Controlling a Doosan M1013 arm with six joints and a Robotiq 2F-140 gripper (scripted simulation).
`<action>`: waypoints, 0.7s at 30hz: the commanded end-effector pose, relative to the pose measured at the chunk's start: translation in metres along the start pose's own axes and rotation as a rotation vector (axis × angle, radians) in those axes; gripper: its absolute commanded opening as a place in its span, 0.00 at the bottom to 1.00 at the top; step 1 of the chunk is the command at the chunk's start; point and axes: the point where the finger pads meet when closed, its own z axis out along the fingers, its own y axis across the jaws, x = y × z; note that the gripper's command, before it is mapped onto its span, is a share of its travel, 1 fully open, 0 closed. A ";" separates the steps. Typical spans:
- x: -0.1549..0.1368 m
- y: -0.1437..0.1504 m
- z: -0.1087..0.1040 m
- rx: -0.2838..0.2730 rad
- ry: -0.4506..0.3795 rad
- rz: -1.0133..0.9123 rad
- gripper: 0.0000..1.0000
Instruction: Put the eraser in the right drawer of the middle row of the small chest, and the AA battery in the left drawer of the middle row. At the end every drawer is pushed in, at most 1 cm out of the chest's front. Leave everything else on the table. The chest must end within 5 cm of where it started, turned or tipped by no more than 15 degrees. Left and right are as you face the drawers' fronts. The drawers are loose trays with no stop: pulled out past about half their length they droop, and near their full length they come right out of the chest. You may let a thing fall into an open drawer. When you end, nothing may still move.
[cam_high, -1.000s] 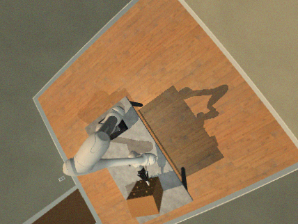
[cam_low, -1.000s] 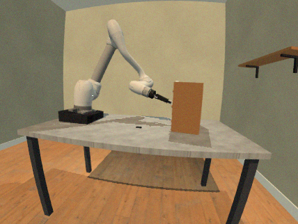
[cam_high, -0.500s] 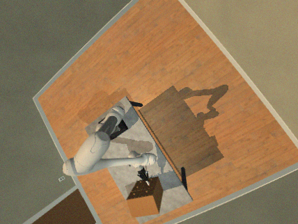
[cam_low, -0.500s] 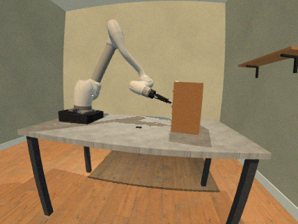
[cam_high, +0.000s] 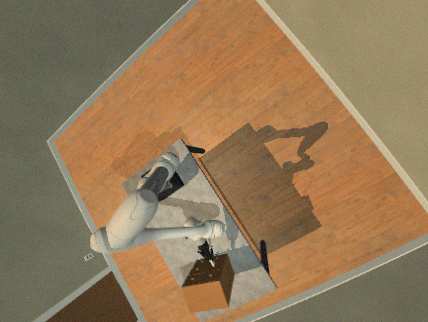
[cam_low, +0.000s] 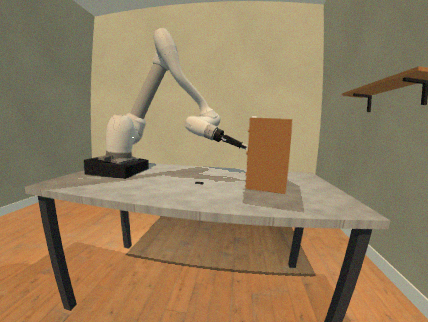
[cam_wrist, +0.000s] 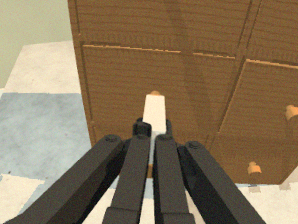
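The small chest (cam_high: 205, 296) (cam_low: 269, 155) stands upright, its knobbed front facing the arm. My gripper (cam_high: 212, 263) (cam_low: 245, 147) (cam_wrist: 154, 109) is shut on a small pale block that sticks out past its dark tips. It points at the left-hand drawer (cam_wrist: 112, 75) in the wrist view, right at its knob (cam_wrist: 155, 93); touch cannot be told. That drawer looks nearly flush, with a thin bright line along its top edge. The right-hand drawer (cam_wrist: 267, 95) beside it looks pushed in too. A small dark object (cam_low: 199, 183) lies on the table; which item it is cannot be told. The eraser may be the pale block in my gripper.
The table (cam_low: 150, 192) (cam_high: 175, 222) carries the black arm base (cam_low: 116, 167) at its other end. Lower drawers with knobs show beneath, one knob (cam_wrist: 254, 168) at lower right. A small pale thing (cam_low: 254, 117) shows at the chest's top edge. A wall shelf (cam_low: 387, 81) is at the right.
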 end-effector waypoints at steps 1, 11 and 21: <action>0.000 0.001 0.003 0.000 -0.003 -0.003 0.00; 0.000 0.001 0.003 0.000 -0.003 -0.003 0.00; -0.007 0.001 -0.017 0.000 -0.003 -0.003 0.00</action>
